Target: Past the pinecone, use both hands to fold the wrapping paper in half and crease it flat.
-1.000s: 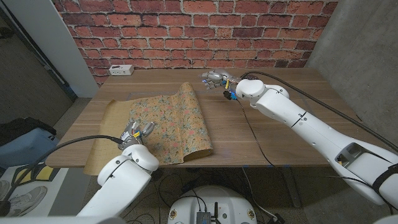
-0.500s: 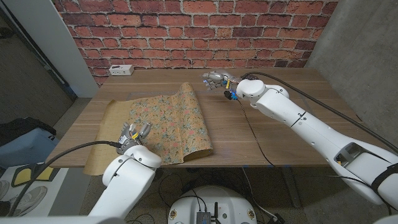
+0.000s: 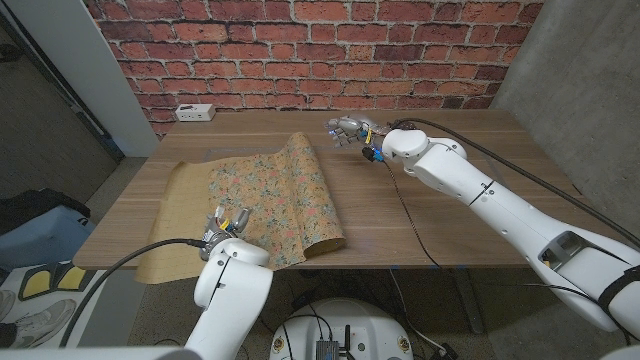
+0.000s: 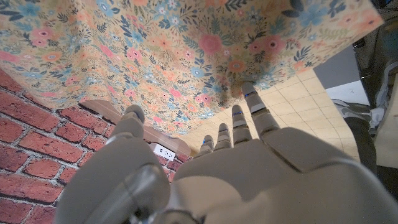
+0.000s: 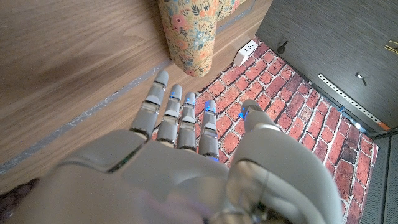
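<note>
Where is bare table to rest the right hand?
Bare wood lies between the wrapping paper and the table's right edge, nearer than the right hand. A narrower strip runs behind the paper, past the white outlet box. The left half is crowded by paper and left hand.

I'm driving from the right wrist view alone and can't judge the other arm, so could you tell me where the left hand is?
Observer: In the head view the left hand is at the near edge of the wrapping paper.
Operator: Thank you. Is it holding the paper?
Observer: In the left wrist view its fingertips reach to the floral sheet; whether they grip it I cannot tell.
Operator: And how far is my right hand from the paper?
Observer: In the head view the right hand sits apart from the paper's far corner, fingers spread, holding nothing.
</note>
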Motion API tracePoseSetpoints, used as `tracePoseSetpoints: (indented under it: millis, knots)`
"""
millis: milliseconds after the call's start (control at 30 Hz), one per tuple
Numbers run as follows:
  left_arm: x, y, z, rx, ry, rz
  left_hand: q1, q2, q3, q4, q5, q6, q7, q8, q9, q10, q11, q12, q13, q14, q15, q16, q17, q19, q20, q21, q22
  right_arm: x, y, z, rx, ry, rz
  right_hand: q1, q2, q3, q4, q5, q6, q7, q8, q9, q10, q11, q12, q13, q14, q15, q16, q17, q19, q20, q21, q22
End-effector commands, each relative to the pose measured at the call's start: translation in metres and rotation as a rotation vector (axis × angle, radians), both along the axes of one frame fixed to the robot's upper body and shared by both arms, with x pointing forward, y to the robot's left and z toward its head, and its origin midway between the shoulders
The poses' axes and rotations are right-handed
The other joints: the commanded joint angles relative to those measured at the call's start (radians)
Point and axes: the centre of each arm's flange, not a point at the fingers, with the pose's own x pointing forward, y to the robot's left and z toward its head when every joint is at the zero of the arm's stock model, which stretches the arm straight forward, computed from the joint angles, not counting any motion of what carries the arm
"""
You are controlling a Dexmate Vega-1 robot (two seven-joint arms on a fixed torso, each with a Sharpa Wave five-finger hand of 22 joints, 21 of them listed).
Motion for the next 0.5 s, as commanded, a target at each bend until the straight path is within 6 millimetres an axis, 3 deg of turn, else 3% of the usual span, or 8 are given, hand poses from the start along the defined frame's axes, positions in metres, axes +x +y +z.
tracePoseSetpoints:
  millis: [33, 100, 233, 333, 500]
  knots:
    - [-0.02, 0.019, 0.008, 0.066, 0.006, 0.146, -0.014, 0.002, -0.006, -0.001, 0.007, -0.023, 0.001, 0.005, 0.001, -0.008, -0.002, 0.008, 0.003, -0.001, 0.0, -0.003, 0.002, 0.027, 0.005, 0.01, 0.007, 0.0, -0.002, -0.001, 0.01, 0.004, 0.004, 0.003, 0.0, 0.003, 0.003, -0.002, 0.008, 0.002, -0.003, 0.003, 0.014, 0.001, 0.009, 0.005, 0.013, 0.0, 0.01, 0.003, 0.009, 0.003, 0.003, 0.004]
    - [-0.019, 0.021, 0.008, 0.064, 0.007, 0.135, -0.013, 0.005, -0.007, -0.003, 0.008, -0.032, 0.0, 0.006, 0.001, -0.019, 0.0, 0.007, 0.003, -0.034, 0.016, -0.015, 0.002, 0.011, 0.005, -0.002, 0.006, 0.001, -0.001, 0.0, 0.012, 0.004, 0.008, 0.003, 0.0, 0.004, 0.003, -0.002, 0.009, 0.002, -0.004, 0.003, 0.014, 0.001, 0.009, 0.005, 0.014, -0.001, 0.011, 0.003, 0.009, 0.003, 0.003, 0.004]
    - [-0.018, 0.021, 0.01, 0.112, 0.038, 0.147, 0.004, 0.027, 0.002, -0.01, 0.009, -0.035, 0.003, 0.011, 0.0, -0.006, -0.002, 0.016, 0.003, -0.074, 0.01, -0.022, 0.001, -0.036, 0.004, -0.029, 0.004, 0.002, -0.002, 0.001, 0.03, 0.007, 0.012, 0.003, -0.001, 0.004, 0.004, -0.002, 0.011, 0.004, -0.004, 0.003, 0.016, 0.001, 0.009, 0.005, 0.015, -0.001, 0.012, 0.003, 0.01, 0.003, 0.003, 0.004]
    - [-0.019, 0.018, 0.015, 0.206, 0.074, 0.236, 0.02, 0.043, 0.007, -0.018, 0.008, -0.031, 0.004, 0.015, 0.0, -0.01, -0.007, 0.017, 0.002, -0.117, 0.008, -0.023, 0.001, -0.097, 0.002, -0.062, 0.003, 0.004, -0.004, 0.0, 0.042, 0.007, 0.007, 0.003, -0.001, 0.005, 0.004, -0.002, 0.013, 0.005, -0.004, 0.003, 0.021, 0.001, 0.01, 0.005, 0.019, -0.002, 0.014, 0.004, 0.015, 0.001, 0.005, 0.004]
    - [-0.022, 0.01, 0.026, 0.356, 0.065, 0.351, 0.034, 0.072, 0.016, -0.019, 0.007, 0.019, -0.008, 0.031, -0.001, 0.008, -0.013, 0.026, 0.001, -0.129, 0.003, -0.015, 0.0, -0.137, 0.003, -0.085, 0.004, 0.008, -0.007, -0.003, 0.055, 0.016, 0.002, 0.003, -0.001, 0.006, 0.005, -0.002, 0.027, 0.01, 0.0, 0.003, 0.029, 0.003, 0.012, 0.005, 0.027, -0.003, 0.018, 0.005, 0.02, -0.003, 0.006, 0.004]
